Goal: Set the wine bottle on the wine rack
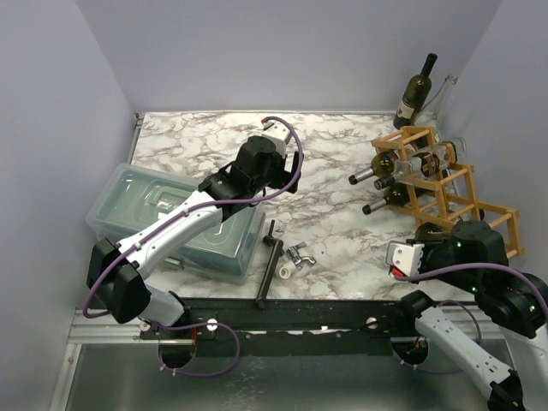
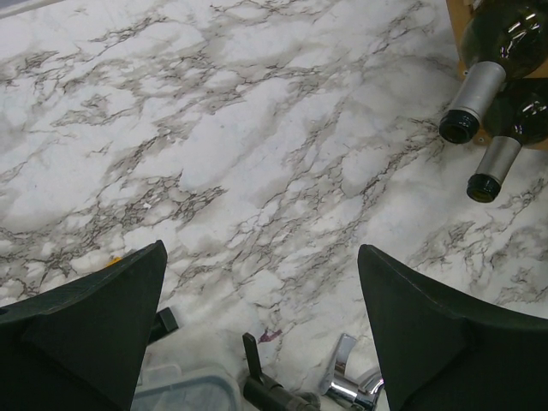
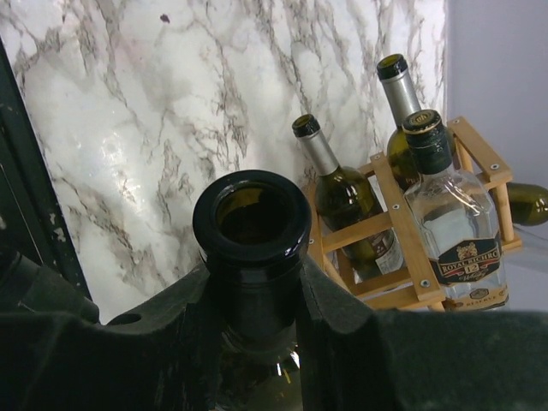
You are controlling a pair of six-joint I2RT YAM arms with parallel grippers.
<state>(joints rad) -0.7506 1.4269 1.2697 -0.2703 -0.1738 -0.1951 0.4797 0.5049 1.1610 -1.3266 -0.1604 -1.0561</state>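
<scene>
My right gripper is shut on the neck of a dark green wine bottle, whose open mouth points toward the camera. In the top view this gripper is at the near right, just in front of the wine rack. The light wooden rack lies beyond the bottle's mouth and holds two dark bottles and a clear labelled bottle. My left gripper is open and empty above the marble table. In the top view it is near the table's middle.
A clear plastic lidded bin sits at the left under the left arm. A black bar and a small chrome tool lie near the front edge. A dark bottle and a clear bottle stand at the back right corner.
</scene>
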